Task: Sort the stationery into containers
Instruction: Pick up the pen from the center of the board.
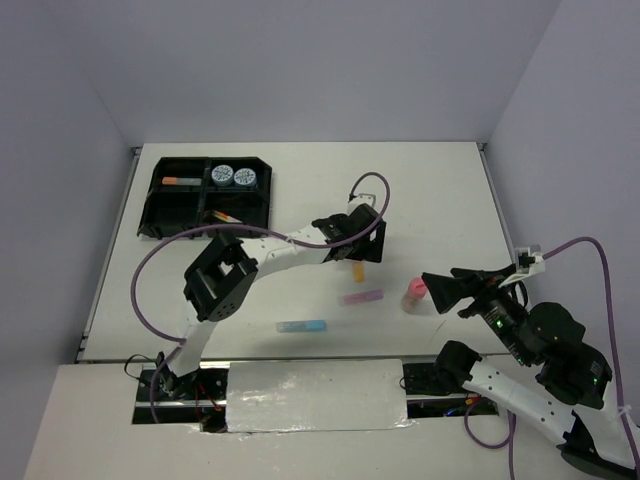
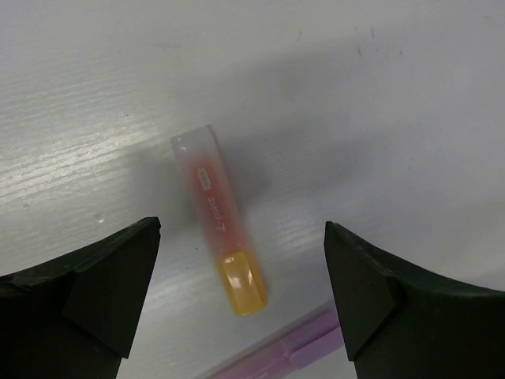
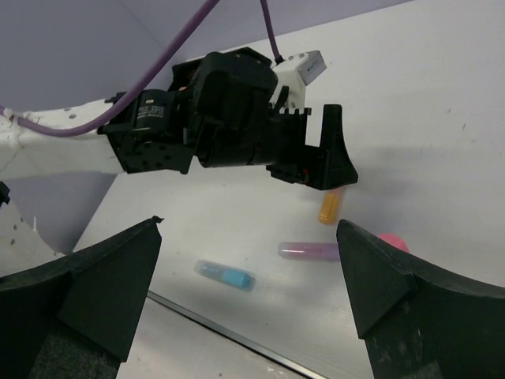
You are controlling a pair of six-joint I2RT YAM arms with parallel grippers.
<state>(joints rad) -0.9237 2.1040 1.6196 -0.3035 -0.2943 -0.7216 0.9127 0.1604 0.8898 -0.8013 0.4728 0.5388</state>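
Top external view gives us the black tray [image 1: 150,212] at the far left of the white counter [image 1: 440,190]. Two patterned tape rolls [image 1: 223,175] sit side by side in its far right compartment, a pen with an orange end [image 1: 180,181] lies in the far left one, and thin pens [image 1: 225,216] lie in the near right one. Near the middle of the counter we see the left end effector [image 1: 362,250] reaching out over the orange highlighter [image 1: 358,270]. Its fingers are spread wide and pinch nothing. In the left wrist view that highlighter lies flat on the counter between the two black fingers, apart from both, with its orange cap towards the camera. The purple highlighter [image 1: 362,297] lies just beside it on the near side, and the blue highlighter [image 1: 301,326] rests further towards the arm bases and to the left, apart from the others. On the right, the right end effector [image 1: 437,292] is also spread wide with nothing between its fingers. It points over the pink-capped bottle [image 1: 414,294], which stands upright well below its fingertips. They do not touch.
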